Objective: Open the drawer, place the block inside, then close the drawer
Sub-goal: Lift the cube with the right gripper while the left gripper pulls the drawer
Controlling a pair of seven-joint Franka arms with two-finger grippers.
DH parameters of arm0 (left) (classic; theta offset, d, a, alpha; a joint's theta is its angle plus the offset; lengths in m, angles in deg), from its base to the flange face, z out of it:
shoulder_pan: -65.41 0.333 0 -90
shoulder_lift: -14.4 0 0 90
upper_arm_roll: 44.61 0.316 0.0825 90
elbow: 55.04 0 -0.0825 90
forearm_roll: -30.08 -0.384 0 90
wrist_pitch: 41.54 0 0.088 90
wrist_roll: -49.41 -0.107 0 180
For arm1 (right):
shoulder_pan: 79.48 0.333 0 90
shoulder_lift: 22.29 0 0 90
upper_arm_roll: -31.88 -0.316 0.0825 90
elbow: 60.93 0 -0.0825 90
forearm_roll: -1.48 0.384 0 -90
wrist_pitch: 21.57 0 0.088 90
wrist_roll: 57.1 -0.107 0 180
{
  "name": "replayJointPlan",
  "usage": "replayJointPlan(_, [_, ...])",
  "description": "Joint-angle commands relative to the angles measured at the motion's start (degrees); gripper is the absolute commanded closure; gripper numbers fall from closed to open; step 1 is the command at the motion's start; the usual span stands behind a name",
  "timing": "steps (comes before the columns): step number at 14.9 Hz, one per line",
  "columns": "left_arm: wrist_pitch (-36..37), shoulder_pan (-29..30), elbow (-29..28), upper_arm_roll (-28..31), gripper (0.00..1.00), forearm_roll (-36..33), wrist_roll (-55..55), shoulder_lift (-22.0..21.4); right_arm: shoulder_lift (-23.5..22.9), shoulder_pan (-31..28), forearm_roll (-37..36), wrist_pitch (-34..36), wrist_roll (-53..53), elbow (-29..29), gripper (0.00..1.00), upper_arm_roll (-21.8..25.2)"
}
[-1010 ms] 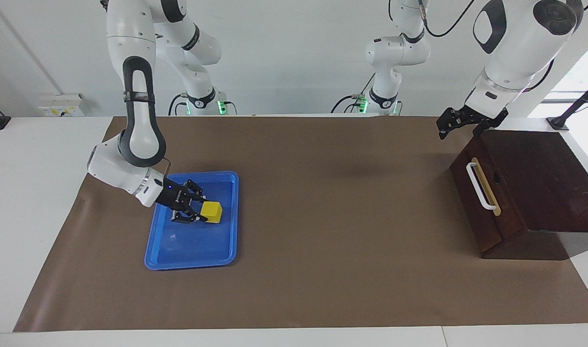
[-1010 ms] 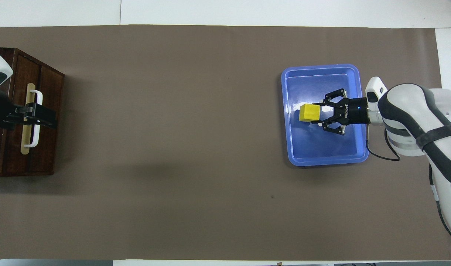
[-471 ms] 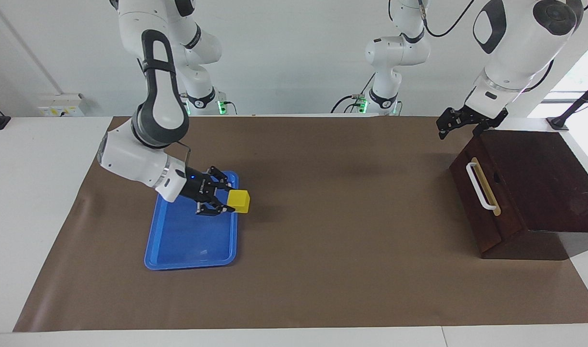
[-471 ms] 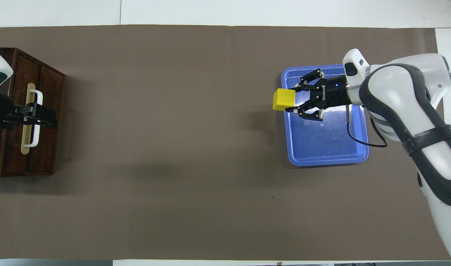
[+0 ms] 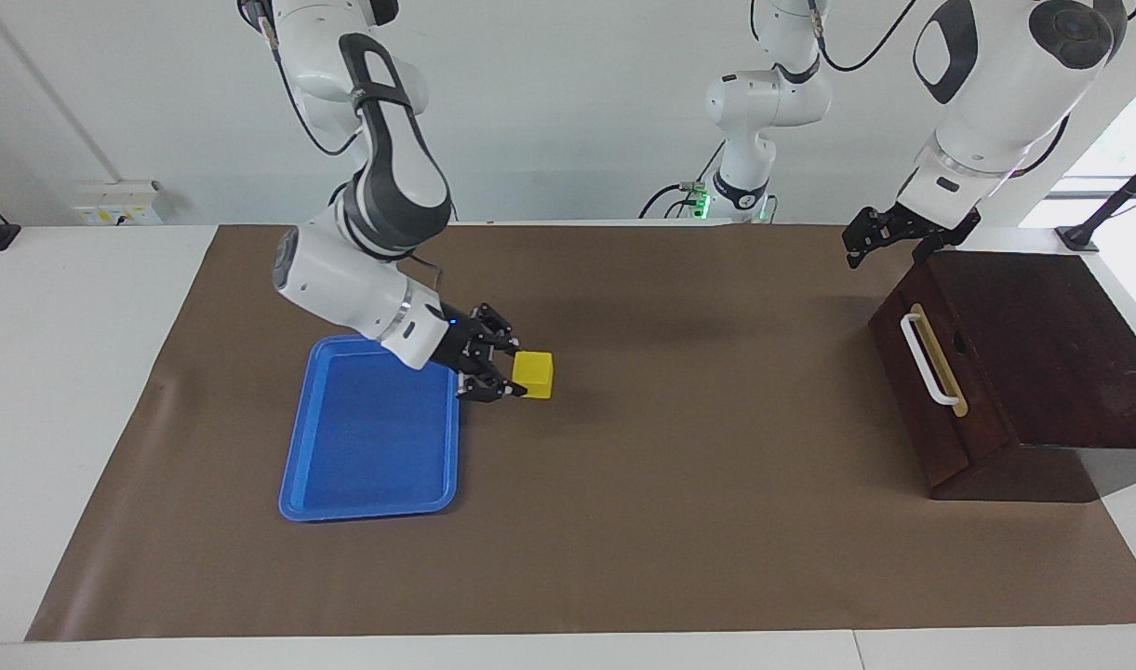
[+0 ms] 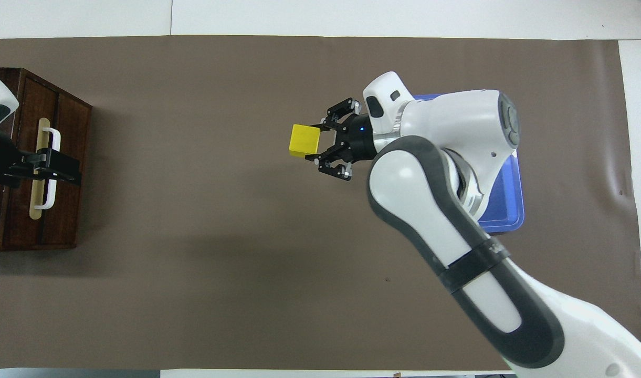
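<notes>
block [image 5: 534, 374] of bright yellow sits clamped between the fingertips of the right hand [image 5: 512, 377], lifted off the surface [image 5: 679, 521] and hanging over the bare brown mat just beside the blue tray [image 5: 372, 437], off the tray's edge that faces the left arm's end. in the overhead view the same block [image 6: 305, 141] shows square and level at the tip of the right hand [image 6: 316, 142], whose outer links splay to either side while the fingertips press the cube's two faces. the right arm comes in from its own end and bends over the tray [image 6: 506, 205], covering most of it from above.

drawer [image 5: 930, 368] stands well apart from the block, at the left arm's end of the surface, pushed fully into its dark slant-fronted box [image 5: 1042, 372], the white bar handle [image 5: 927, 359] on its tan strip facing the middle of the surface. from above the drawer front [image 6: 47, 168] shows closed too, with the handle [image 6: 51, 168] partly crossed by the left hand [image 6: 63, 172].

left hand [image 5: 867, 240] hovers over the box's handle side, touching nothing, its fingers apart and empty.
</notes>
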Motion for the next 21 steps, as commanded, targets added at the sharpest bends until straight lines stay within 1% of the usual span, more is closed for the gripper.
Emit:
replayJointPlan(1, [-12.7,-0.3,-9.5,0.0,0.0,-5.1,4.1,-2.8,-1.0,3.2,-0.4,-3.5,-4.2,-1.5,1.0,0.2])
replayJointPlan(2, [-16.9,-0.6,-12.6,-0.1,0.0,-8.5,4.4,-2.7,-1.1,4.0,-0.3,-3.8,-5.4,-1.8,1.0,0.2])
replayJointPlan(4, [-20.8,-0.6,-15.2,-0.1,0.0,-10.5,4.7,-1.5,-1.6,5.4,-0.4,-4.0,-7.6,-3.3,1.0,0.2])
replayJointPlan(5, [-21.8,-0.8,-16.0,-0.1,0.0,-13.9,5.2,0.3,-1.7,6.8,-0.7,-4.1,-9.1,-3.5,1.0,0.2])
replayJointPlan(6, [-22.9,-1.1,-16.1,-0.2,0.0,-18.3,5.3,1.7,-1.9,8.1,-1.1,-5.8,-10.4,-3.6,1.0,0.2])
replayJointPlan(7, [-24.0,-1.6,-16.3,-0.1,0.0,-20.1,5.5,3.3,-2.1,9.0,-1.2,-8.1,-11.1,-3.6,1.0,0.2])
replayJointPlan(9, [-26.1,-1.7,-16.2,-0.1,0.0,-22.6,6.4,5.6,-2.2,10.1,-1.2,-9.1,-11.6,-3.6,1.0,0.3])
replayJointPlan(13, [-33.3,1.2,-17.5,0.0,0.0,-25.8,7.4,8.5,-2.2,10.3,-1.2,-9.3,-11.8,-3.6,1.0,0.2])
replayJointPlan(14, [-34.1,1.3,-17.5,0.0,0.0,-27.0,7.4,9.2,-2.2,10.3,-1.2,-9.3,-11.8,-3.6,1.0,0.2])
replayJointPlan(16, [-35.3,2.1,-17.5,0.0,0.0,-27.2,7.5,10.3,-2.2,10.3,-1.2,-9.3,-11.8,-3.6,1.0,0.2])
replayJointPlan(18, [-35.9,1.7,-17.5,0.0,0.0,-27.2,9.3,12.1,-2.2,10.3,-1.2,-9.3,-11.8,-3.6,1.0,0.3])
replayJointPlan(21, [-37.6,1.1,-17.6,-0.3,0.0,-27.1,11.6,12.3,-2.2,9.9,-1.3,-8.8,-11.7,-3.5,1.0,0.3])
